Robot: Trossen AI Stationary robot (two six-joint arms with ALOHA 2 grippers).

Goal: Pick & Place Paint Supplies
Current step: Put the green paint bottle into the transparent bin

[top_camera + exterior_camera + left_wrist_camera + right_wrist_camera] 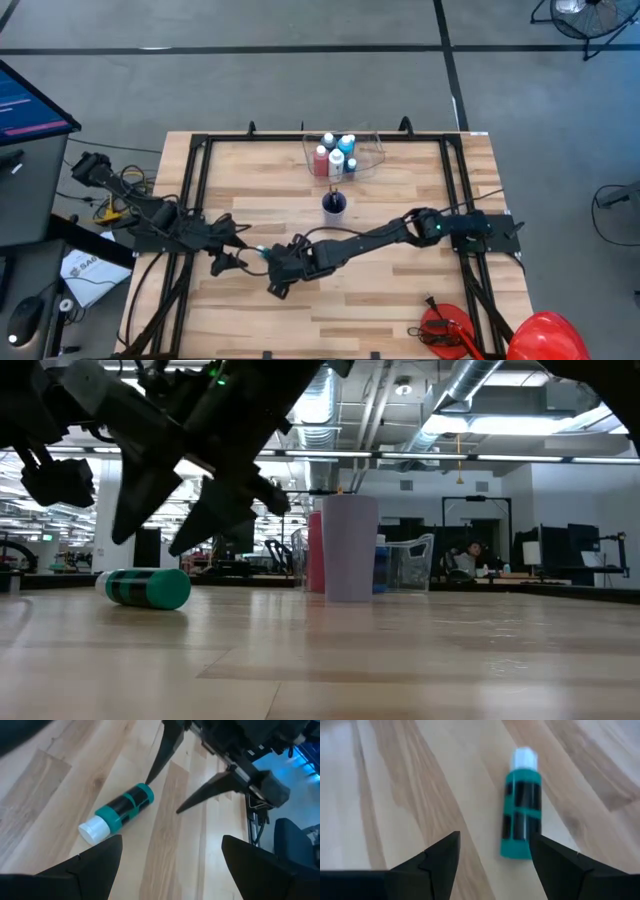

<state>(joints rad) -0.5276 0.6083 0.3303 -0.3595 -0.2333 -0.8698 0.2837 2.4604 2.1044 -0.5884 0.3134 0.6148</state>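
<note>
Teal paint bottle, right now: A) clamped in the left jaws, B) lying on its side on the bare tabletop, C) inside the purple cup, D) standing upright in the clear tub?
B: the teal bottle lies on its side on the wooden table, with no jaws touching it.

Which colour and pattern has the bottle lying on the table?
Teal bottle with black patches and a white cap; the right wrist view shows it best.

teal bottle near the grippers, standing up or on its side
On its side: the teal bottle lies flat on the table, white cap pointing sideways.
</note>
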